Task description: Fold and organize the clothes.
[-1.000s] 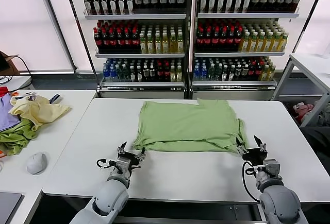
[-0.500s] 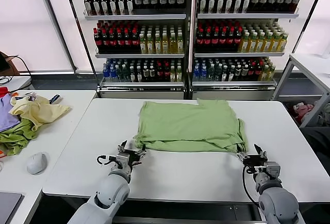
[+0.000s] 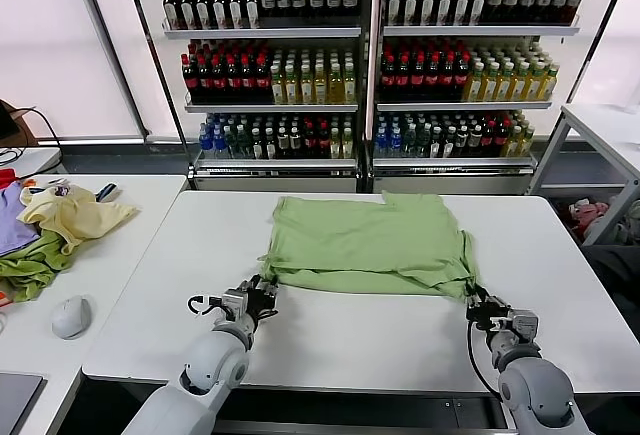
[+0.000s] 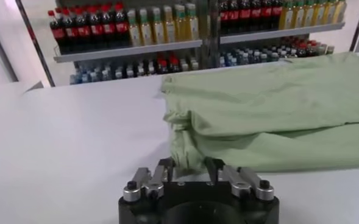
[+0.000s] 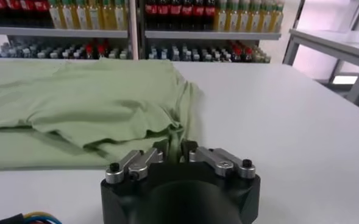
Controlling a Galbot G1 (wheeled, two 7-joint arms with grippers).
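Note:
A light green shirt (image 3: 368,243) lies flat on the white table (image 3: 350,340), folded with its front hidden. My left gripper (image 3: 257,294) is at its near left corner. In the left wrist view the fingers (image 4: 167,167) stand apart on either side of the bunched corner fabric (image 4: 188,155), so my left gripper (image 4: 189,167) is open around it. My right gripper (image 3: 480,304) is at the near right corner. In the right wrist view my right gripper (image 5: 174,149) is shut on a thin fold of the shirt (image 5: 88,100).
A side table (image 3: 120,255) on the left holds a pile of yellow, green and purple clothes (image 3: 55,225) and a grey mouse (image 3: 71,316). Shelves of bottles (image 3: 370,55) stand behind the table. Another table (image 3: 610,125) is at the far right.
Both grippers have lowered at the shirt's near corners. The right one has closed on the right corner, and the left one now straddles the left corner, which has bunched up.

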